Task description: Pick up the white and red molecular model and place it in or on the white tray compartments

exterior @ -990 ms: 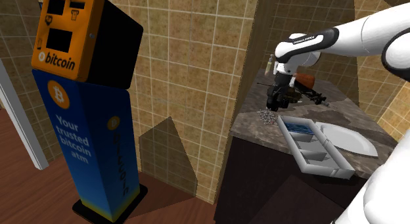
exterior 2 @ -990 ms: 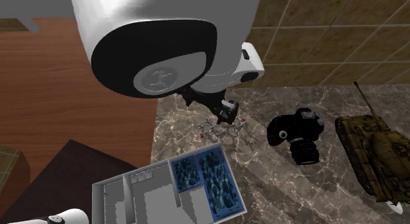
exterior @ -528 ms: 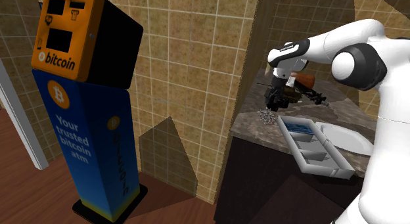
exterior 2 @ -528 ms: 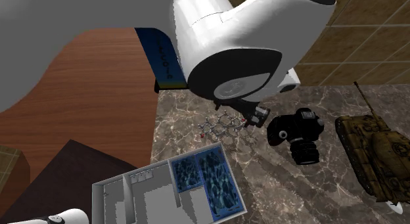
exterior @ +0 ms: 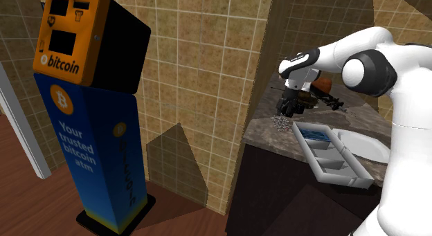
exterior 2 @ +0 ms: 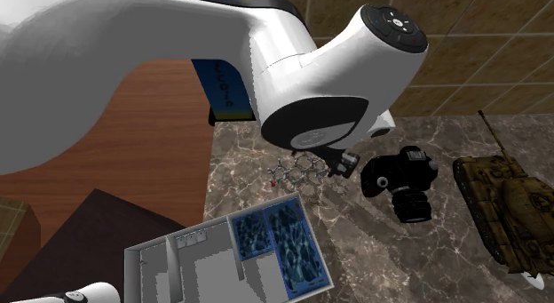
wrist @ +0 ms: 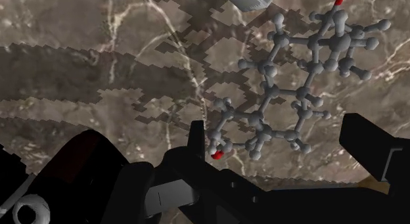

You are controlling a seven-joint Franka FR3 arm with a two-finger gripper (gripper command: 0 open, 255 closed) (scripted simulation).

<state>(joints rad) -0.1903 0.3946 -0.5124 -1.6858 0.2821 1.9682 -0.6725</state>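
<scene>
The molecular model (wrist: 296,85) is a lattice of grey balls and rods with red tips, lying flat on the brown marble counter (wrist: 98,65). My gripper (wrist: 284,136) hovers just above it, open, with the near end of the model between the two fingers and neither finger touching it. From the shoulder view the gripper (exterior: 286,107) hangs over the model (exterior: 280,122) near the counter's front corner. The white tray (exterior: 331,153), with blue-patterned and plain compartments, lies to the model's right there. In the second exterior view the model (exterior 2: 296,172) sits just above the tray (exterior 2: 231,252).
A black camera (exterior 2: 401,181) and a camouflage toy tank (exterior 2: 506,208) stand close beside the model. A white sink basin (exterior: 370,146) lies behind the tray. The counter edge (exterior: 259,134) drops to a wood floor, where a Bitcoin ATM (exterior: 90,110) stands.
The arm has swung and folded, its elbow crossing the second exterior view. The hand has shifted slightly along the model toward the camera. The model has not moved.
</scene>
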